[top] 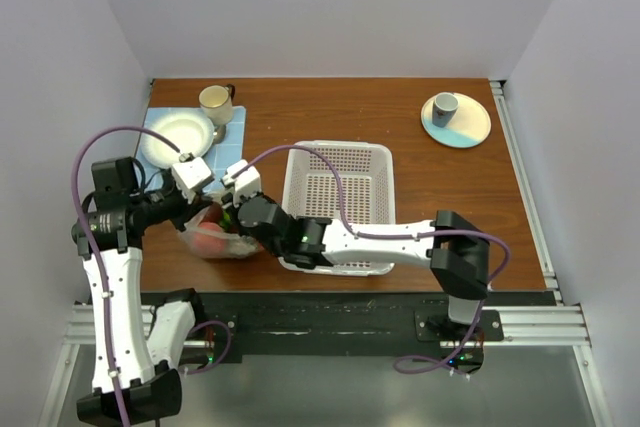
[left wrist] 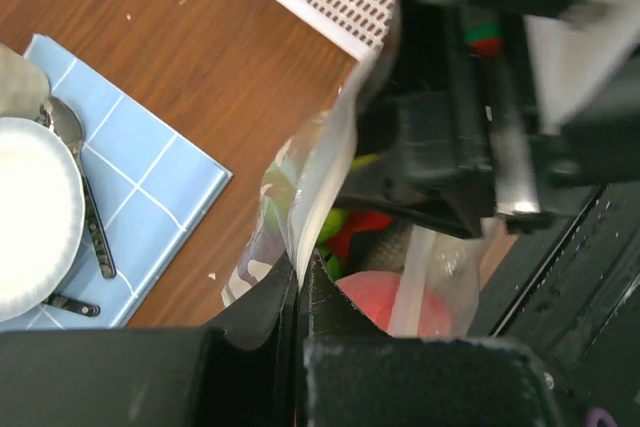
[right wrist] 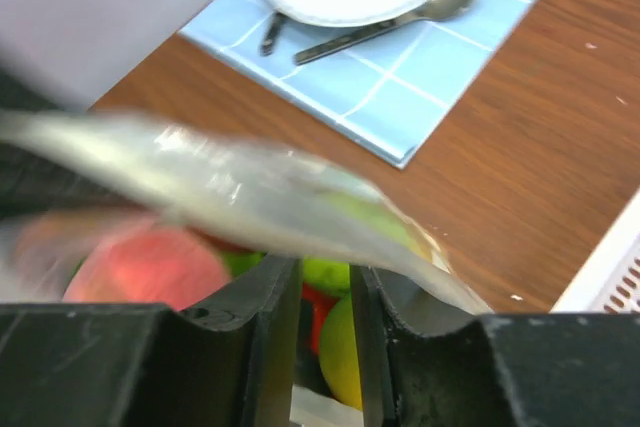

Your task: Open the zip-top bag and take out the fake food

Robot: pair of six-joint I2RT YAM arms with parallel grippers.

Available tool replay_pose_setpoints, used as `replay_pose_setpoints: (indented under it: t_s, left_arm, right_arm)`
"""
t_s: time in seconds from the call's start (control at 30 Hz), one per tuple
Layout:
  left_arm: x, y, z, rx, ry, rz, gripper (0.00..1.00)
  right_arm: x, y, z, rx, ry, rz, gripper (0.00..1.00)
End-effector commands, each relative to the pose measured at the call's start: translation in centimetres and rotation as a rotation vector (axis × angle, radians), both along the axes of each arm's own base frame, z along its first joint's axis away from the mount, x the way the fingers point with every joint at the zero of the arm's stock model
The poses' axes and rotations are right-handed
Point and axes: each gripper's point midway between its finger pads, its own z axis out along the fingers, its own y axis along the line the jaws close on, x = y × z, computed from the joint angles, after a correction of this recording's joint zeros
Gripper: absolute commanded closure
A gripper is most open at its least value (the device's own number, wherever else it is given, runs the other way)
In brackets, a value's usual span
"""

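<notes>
- Left gripper [left wrist: 300, 282]: I read it pinched tight on the bag [left wrist: 312, 182] edge;
- Right gripper [right wrist: 325, 282]: jaws narrow, film across the tips; I cannot tell whether it holds;
- Bag: between both grippers, just left of the basket [top: 345, 197]; food [left wrist: 385, 299] inside;
- Far left: plate [top: 178, 137], mug [top: 215, 102], mat [top: 158, 117];
- Far right: saucer [top: 472, 127].
</notes>
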Motion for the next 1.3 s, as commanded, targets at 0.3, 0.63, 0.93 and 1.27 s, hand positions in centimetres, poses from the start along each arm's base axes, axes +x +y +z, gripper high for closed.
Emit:
replay_pose_setpoints:
  t_s: [0.3, 0.63, 0.93, 1.27]
  left_arm:
    - [0.3, 3.2, -1.3, 0.22, -0.033, 0.046, 1.0]
    - [6.1, 4.2, 5.8, 0.154, -0.185, 0.154, 1.0]
    - [4.2, 2.1, 2.9, 0.065, -0.07, 0.067, 1.0]
    - [-0.3, 2.1, -5.8, 0.142, 0.129, -0.025, 0.48]
  right_arm:
    - [7.3, -2.5, -10.5, -0.014, 0.377, -0.162, 0.67]
    - [7.8, -0.1, -9.2, -0.08, 0.35, -0.084, 0.35]
    - [5.5, 0.5, -9.8, -0.063, 0.353, 0.001, 0.31]
    - [-2.1, -0.9, -14.7, -0.199, 0.375, 0.023, 0.31]
